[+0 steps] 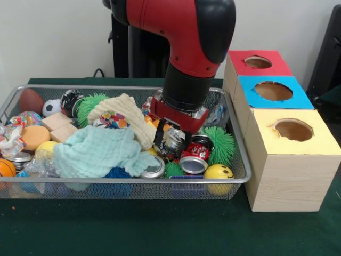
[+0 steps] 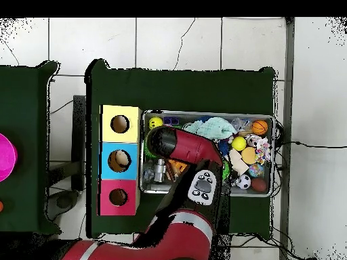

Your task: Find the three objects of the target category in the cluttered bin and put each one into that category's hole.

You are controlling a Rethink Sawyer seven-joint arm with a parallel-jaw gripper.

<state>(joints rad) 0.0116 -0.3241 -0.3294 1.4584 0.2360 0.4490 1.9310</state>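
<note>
The red can (image 1: 196, 152) lies beside the open jaws around a silver can (image 1: 173, 141).

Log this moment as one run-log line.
arm: down in wire bin | gripper: open around crushed can | red can: lying in bin | holes: nothing visibly entering

Distractor items recorded inside the wire bin (image 1: 242, 160):

- A brown football (image 1: 31, 100) lies in the far left corner, with a small soccer ball (image 1: 51, 107) just beside it.
- Two wooden blocks (image 1: 59, 127) touch each other near the left side.
- A cream knitted cloth (image 1: 125, 114) lies across the middle.
- A mint cloth (image 1: 96, 152) is bunched in front of the cream one.
- A yellow smiley ball (image 1: 218, 172) sits at the near right corner, behind it a green spiky ball (image 1: 221, 144).

The tabletop (image 1: 160, 229) is covered in dark green. In the overhead view, tiled floor (image 2: 176, 40) surrounds it.
</note>
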